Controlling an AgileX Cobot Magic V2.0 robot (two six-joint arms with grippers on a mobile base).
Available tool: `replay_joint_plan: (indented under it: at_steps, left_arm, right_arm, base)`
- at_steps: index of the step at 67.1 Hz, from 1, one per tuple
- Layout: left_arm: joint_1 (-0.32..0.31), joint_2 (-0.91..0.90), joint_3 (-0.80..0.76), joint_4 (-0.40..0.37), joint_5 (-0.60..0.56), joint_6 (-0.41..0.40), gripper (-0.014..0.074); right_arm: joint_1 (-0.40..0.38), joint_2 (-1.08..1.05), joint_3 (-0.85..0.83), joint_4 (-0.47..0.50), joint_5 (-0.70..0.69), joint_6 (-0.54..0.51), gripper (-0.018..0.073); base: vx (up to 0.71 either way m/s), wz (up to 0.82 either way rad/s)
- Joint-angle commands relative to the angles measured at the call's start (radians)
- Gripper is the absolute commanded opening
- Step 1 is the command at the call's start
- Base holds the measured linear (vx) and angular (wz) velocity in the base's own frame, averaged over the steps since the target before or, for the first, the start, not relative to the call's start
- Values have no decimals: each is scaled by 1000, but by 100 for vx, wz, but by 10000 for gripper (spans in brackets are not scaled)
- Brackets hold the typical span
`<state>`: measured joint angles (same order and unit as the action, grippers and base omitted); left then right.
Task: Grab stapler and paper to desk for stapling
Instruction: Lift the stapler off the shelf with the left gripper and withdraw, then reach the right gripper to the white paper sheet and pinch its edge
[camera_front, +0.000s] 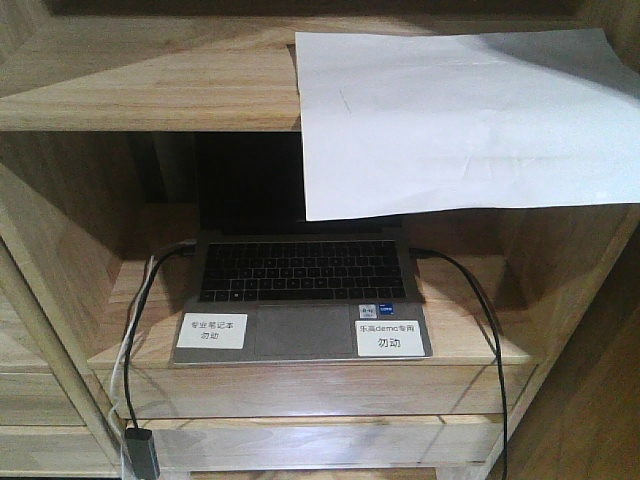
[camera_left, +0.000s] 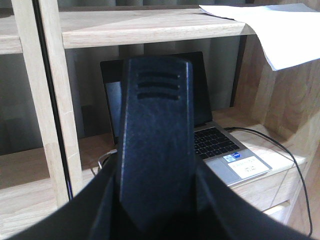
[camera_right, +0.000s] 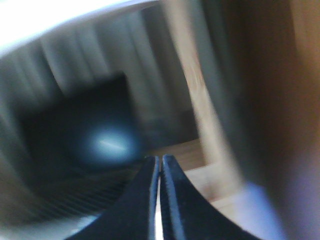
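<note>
White paper (camera_front: 460, 120) lies on the upper shelf (camera_front: 150, 90), overhanging the laptop (camera_front: 300, 290); my left gripper (camera_left: 157, 192) clamps what looks like the stapler (camera_left: 157, 125), my right gripper (camera_right: 160, 167) is pinched closed and empty. Neither item has reached the desk, out of view.

In the front view the paper (camera_front: 460, 120) hides the upper right of the laptop (camera_front: 300, 335) screen. In the left wrist view the left gripper (camera_left: 157, 75) blocks much of the keyboard (camera_left: 215, 142), and the right wrist view is blurred, but we can still make out the laptop.
</note>
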<state>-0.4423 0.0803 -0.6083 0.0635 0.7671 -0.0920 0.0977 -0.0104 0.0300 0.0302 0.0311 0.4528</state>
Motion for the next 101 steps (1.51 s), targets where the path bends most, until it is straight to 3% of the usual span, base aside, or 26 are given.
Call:
replay_joint_plan:
  at_steps: [1,9,20,27,36,41,49,54,66,75,83,101]
  left_arm:
    - [-4,17,-25,0,-116,-2,-6]
    - [-4,17,-25,0,-116,-2,-6]
    - [-4,17,-25,0,-116,-2,-6]
    - [-4,17,-25,0,-116,-2,-6]
    - [-4,17,-25,0,-116,-2,-6]
    - [-4,17,-25,0,-116,-2,-6]
    - [-4,17,-25,0,-116,-2,-6]
    - [-4,17,-25,0,-116,-2,-6]
    - [-4,17,-25,0,-116,-2,-6]
    - [-4,17,-25,0,-116,-2,-6]
    - [-4,17,-25,0,-116,-2,-6]
    - [-4,17,-25,0,-116,-2,-6]
  right_arm:
    - [0,-9,20,-16,-104,278,-9]
    - [0,-9,20,-30,-64,472,-1]
    - [0,1,18,-25,-57,504,86]
    - [0,37,17,-25,-86,537,214]
    - [0,104,17,-58,-246,625,408]
    - [0,161,17,-143,-388,711,505]
    - [0,295,17,-286,-593,873,581]
    - [0,393,17,-323,-727,918,586]
    - [0,713,-10,-356,-1103,915,584]
    - [0,910,-89,-416,-1262,931,584]
    - [0,1010,-180,-468,-1290,958,584]
    - [0,1140,-331,-486,-1292,986,584]
  base:
    - [0,0]
    - [0,0]
    - [0,0]
    - [0,0]
    - [0,0]
    - [0,0]
    - [0,0]
    - [0,0]
    - [0,0]
    - [0,0]
    - [0,0]
    - [0,0]
